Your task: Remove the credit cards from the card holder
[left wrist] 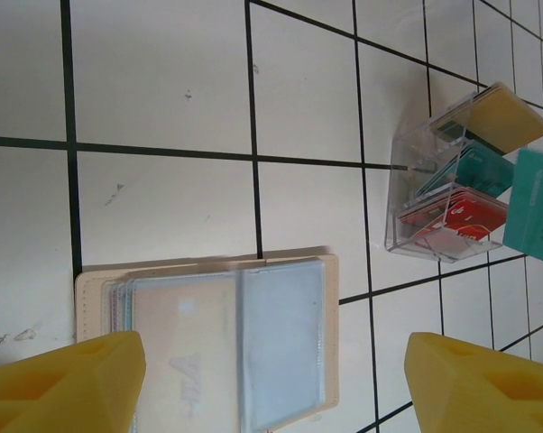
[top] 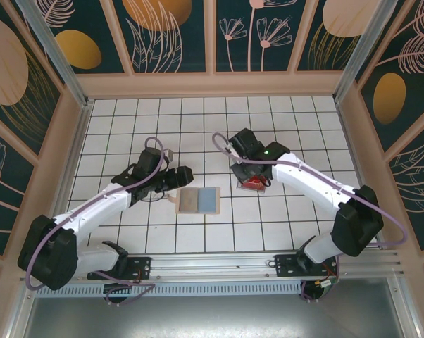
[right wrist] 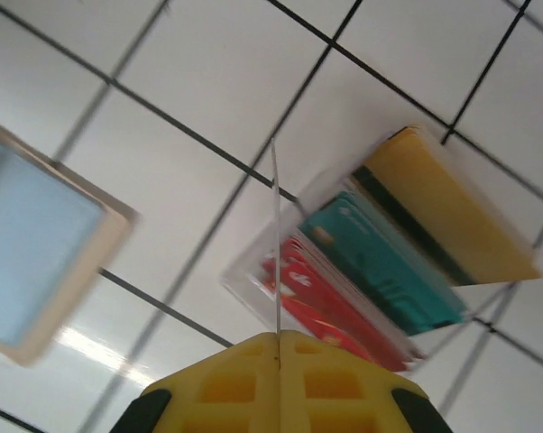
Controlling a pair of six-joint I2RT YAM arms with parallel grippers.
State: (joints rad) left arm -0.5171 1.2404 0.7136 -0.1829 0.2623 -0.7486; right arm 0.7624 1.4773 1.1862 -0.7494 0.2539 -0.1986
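Left claw (top: 182,177) spread; card holder (left wrist: 199,325) lies open, flat on the tabletop (left wrist: 163,81) between its fingers, long axis finger to finger. Right claw (right wrist: 278,338) pinches a teal card (left wrist: 535,209) upright above the clear box (left wrist: 407,207). Judgement: lower it straight into a free slot, then let go.

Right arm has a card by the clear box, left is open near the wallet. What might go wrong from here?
1. The right gripper pinches the teal card by one edge; it may twist or slip before reaching the clear box.
2. The box already holds upright cards, so it might snag.
3. The left gripper is open and nothing pins the wallet, which may slide on the next pull.
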